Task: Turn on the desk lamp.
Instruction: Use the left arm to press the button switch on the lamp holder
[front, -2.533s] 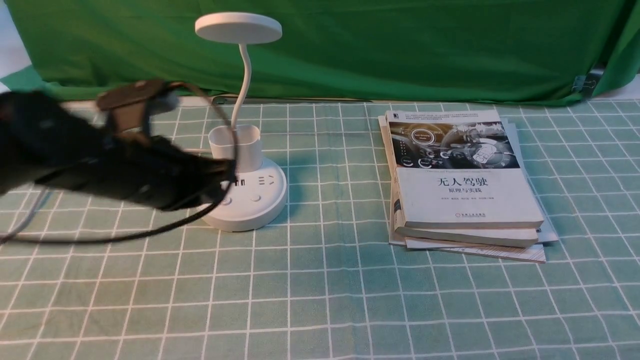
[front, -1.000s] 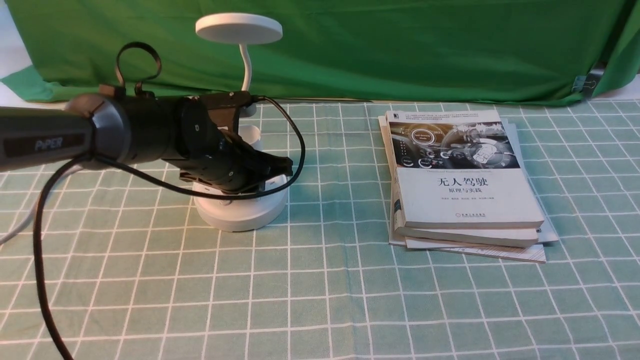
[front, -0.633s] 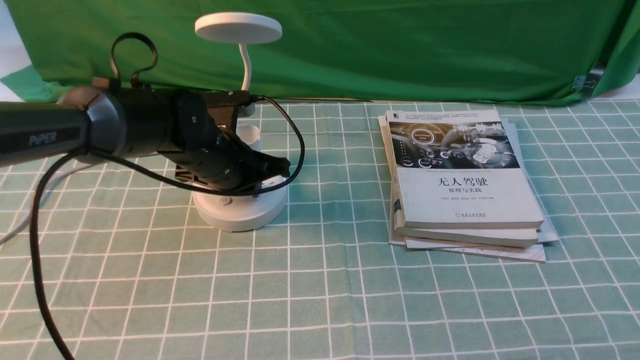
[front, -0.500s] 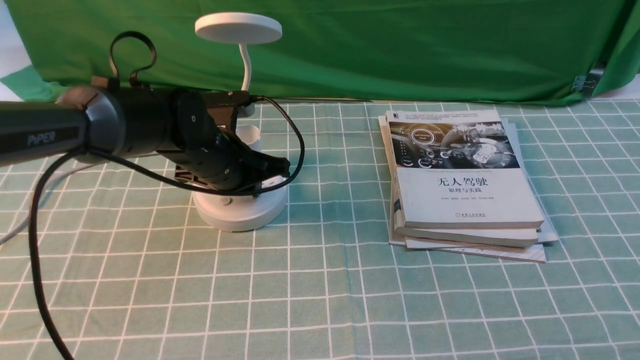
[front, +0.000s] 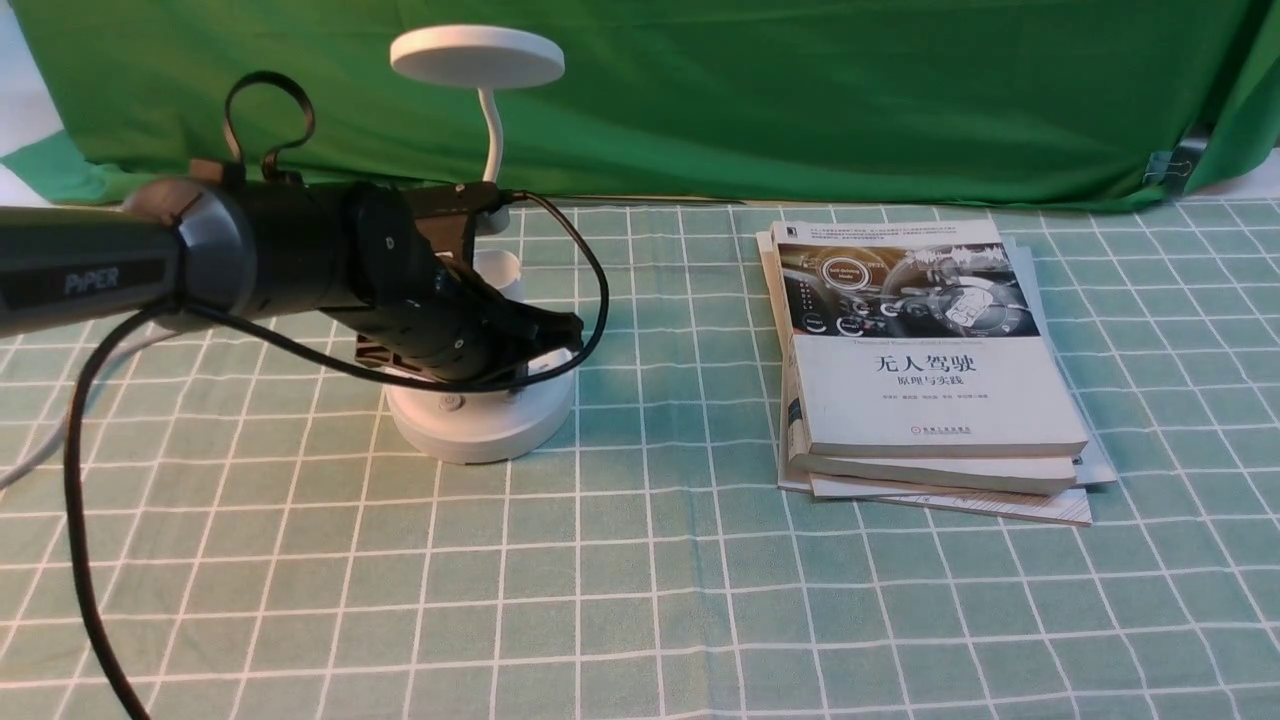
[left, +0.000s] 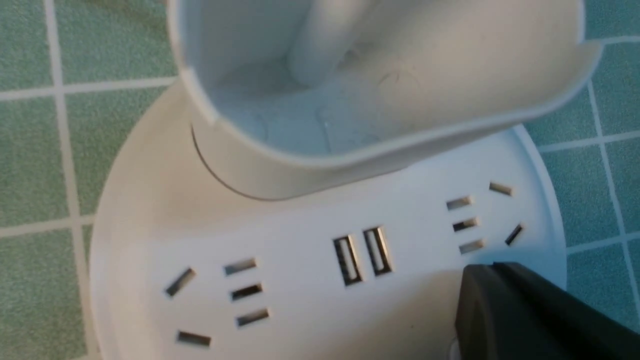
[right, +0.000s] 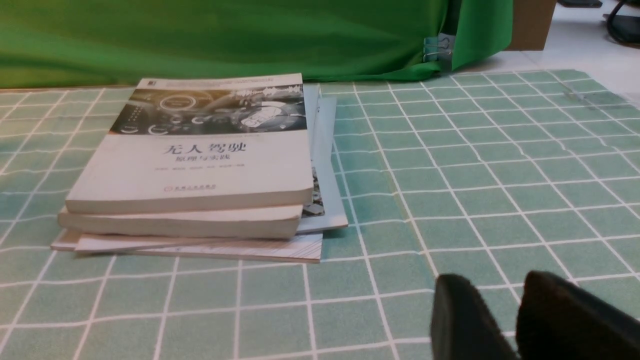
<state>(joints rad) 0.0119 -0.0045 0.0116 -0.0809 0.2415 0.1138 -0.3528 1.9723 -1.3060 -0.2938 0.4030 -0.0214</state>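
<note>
The white desk lamp (front: 487, 418) stands left of centre, its disc head (front: 477, 55) on a thin gooseneck (front: 490, 140); no glow shows on the head. My left gripper (front: 572, 328) reaches in from the left, low over the round base, and hides the cup holder and sockets in the front view. Below the arm, two small buttons (front: 450, 403) show on the base's front. The left wrist view looks down on the cup holder (left: 350, 100), USB ports (left: 362, 252) and sockets, with the left gripper (left: 487, 272) shut above the base's edge. My right gripper (right: 492, 285) hovers low over the cloth, narrowly open and empty.
A stack of books (front: 925, 390) lies right of centre and shows as books (right: 200, 165) ahead of the right gripper. A green backdrop (front: 800, 90) hangs behind the table. The left arm's black cable (front: 80, 500) droops to the checked cloth at the left.
The left arm swung right from beside the lamp to over its base. In the last second it has barely shifted.
</note>
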